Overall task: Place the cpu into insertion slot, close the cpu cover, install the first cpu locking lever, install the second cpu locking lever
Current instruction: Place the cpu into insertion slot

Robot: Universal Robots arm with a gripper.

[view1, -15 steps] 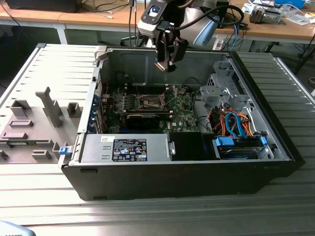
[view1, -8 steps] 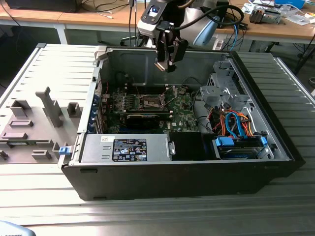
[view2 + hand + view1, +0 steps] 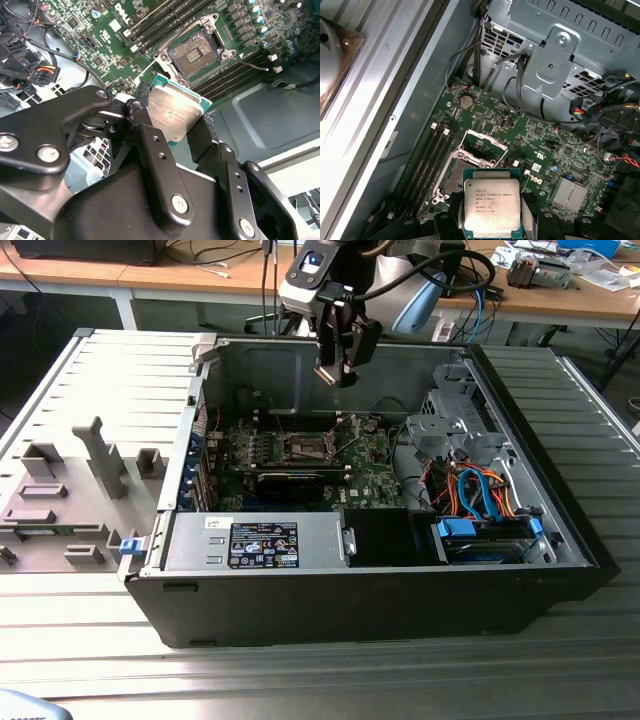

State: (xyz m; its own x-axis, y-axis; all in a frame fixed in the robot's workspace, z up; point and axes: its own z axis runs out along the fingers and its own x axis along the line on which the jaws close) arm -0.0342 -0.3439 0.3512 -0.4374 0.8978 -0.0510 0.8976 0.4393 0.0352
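Jaws: gripper point(image 3: 338, 368) clamped on the cpu point(image 3: 491, 207), a finger on each opposite edge.
Cpu: held flat, metal top up, above the motherboard point(image 3: 545, 145).
Slot: insertion slot point(image 3: 195, 52) bare, below the cpu, slightly toward the exterior view's left.

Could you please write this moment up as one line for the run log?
gripper: shut on cpu | where: held above motherboard | insertion slot: empty | cpu: not yet seated
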